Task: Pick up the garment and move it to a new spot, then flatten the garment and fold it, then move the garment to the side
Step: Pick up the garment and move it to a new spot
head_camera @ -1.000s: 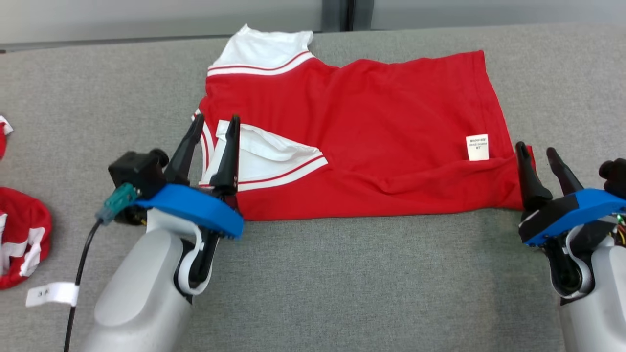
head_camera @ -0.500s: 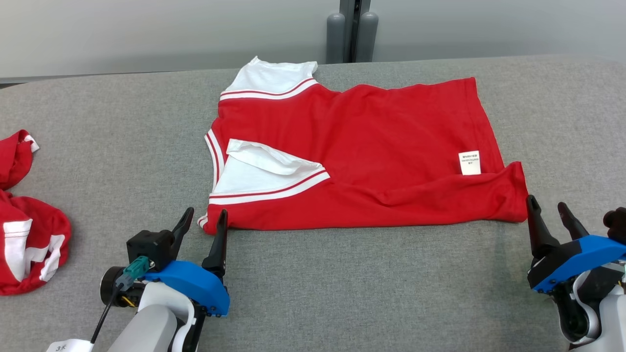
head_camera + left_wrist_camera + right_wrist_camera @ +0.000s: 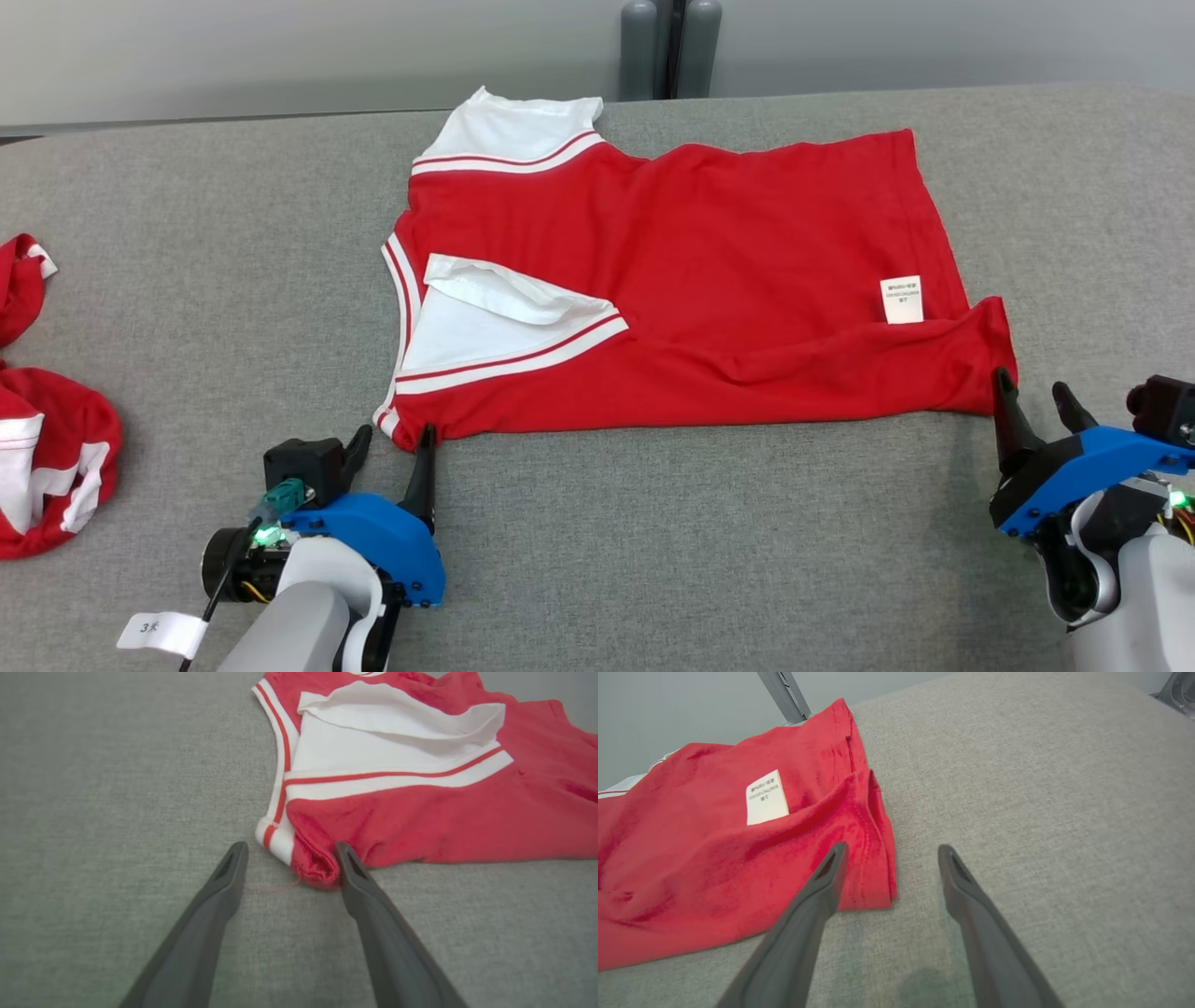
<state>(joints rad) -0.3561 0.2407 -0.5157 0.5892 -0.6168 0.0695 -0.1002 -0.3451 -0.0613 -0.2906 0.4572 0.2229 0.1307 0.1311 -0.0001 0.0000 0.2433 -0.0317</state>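
Observation:
The garment (image 3: 709, 280) is a red shirt with white, red-striped sleeves, lying folded and fairly flat across the grey table (image 3: 653, 560). A white label (image 3: 902, 300) shows near its right end. My left gripper (image 3: 392, 439) stands open at the garment's near left corner (image 3: 315, 868), which lies between the fingertips. My right gripper (image 3: 1032, 397) is open at the near right corner (image 3: 873, 877), its left finger (image 3: 826, 877) over the hem. Neither holds any cloth.
A second red and white garment (image 3: 47, 457) lies crumpled at the table's left edge. Grey posts (image 3: 667, 47) stand behind the table's far edge against a pale wall. A white tag (image 3: 161, 633) hangs on the left arm's cable.
The head camera has shifted. My left gripper has drawn back from over the white sleeve to the garment's near left corner. Both grippers stay open.

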